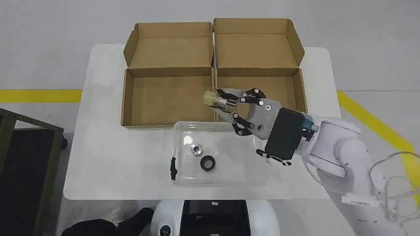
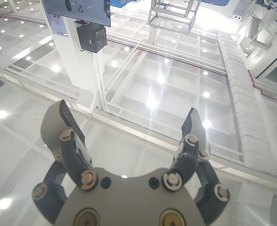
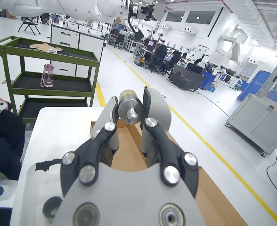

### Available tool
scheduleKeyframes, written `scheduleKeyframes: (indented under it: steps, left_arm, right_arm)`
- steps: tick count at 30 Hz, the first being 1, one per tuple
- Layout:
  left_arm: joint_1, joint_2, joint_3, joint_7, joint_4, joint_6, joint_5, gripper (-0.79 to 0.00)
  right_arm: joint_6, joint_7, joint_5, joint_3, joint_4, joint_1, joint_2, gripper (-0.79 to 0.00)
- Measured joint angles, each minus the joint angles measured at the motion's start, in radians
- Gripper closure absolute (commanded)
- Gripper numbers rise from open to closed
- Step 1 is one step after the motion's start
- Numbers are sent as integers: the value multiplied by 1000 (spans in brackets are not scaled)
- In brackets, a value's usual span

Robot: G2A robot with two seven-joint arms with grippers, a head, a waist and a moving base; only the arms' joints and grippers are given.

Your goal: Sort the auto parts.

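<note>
Right claw (image 3: 130, 102) pinches cylinder part (image 1: 212, 97) over edge between boxes (image 1: 214, 78) (left claw (image 2: 129, 123) spread).

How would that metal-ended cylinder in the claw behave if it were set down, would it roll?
The metal-ended cylinder looks hollow, so probably light for its size. Its round body would likely roll if laid sideways. Its polished surface may be slippery, though the right gripper's ridged pads grip it.

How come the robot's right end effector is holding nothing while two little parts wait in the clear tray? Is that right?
Not quite. The right end effector is not empty: the right wrist view shows it shut on a metal-ended cylinder. Two little parts, a silver piece and a black ring, do wait in the clear tray.
</note>
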Motion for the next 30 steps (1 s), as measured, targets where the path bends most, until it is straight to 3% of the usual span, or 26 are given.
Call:
scheduleKeyframes:
  steps: [15, 30]
  left_arm:
    - [0, 0, 0, 0, 0, 0, 0, -785]
    - [0, 0, 0, 0, 0, 0, 0, -785]
  right_arm:
    - [-102, 307, -6, 39, 105, -24, 23, 0]
    - [-44, 566, 54, 117, 210, -10, 44, 0]
